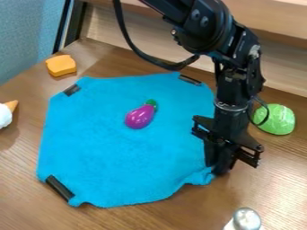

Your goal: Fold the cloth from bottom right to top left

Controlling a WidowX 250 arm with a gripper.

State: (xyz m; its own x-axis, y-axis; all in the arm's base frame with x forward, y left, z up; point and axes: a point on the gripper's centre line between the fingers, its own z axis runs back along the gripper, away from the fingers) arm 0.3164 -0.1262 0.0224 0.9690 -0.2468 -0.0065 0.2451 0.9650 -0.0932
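1. Blue cloth (120, 152): we find it spread on the surface (126, 218), mostly flat, with no fold laid across it. Its lower right edge is rumpled beside the end effector.
2. End effector (219, 170): we see it low at the bottom right corner of the cloth, hanging from the arm (231, 90). We cannot tell whether it is clenched on the fabric or released.
3. Done: we count only the positioning at the start corner, and perhaps the grasp, as complete. By our judgement, the task is at its opening step, the pick-up of that corner.
4. Left to do: we need a lift, a diagonal carry towards the dark top left tab (71, 90), a lowering and a release. None of the fold is made.
5. Obstruction: we note the eggplant (139, 117) lying on the cloth, above its centre. The folded part will probably cover it or nudge it, leaving a bump.
6. Check: we should confirm that the corner rises with the end effector before we begin the carry. A shallow grasp could slip, and a low drag could shift the whole cloth.
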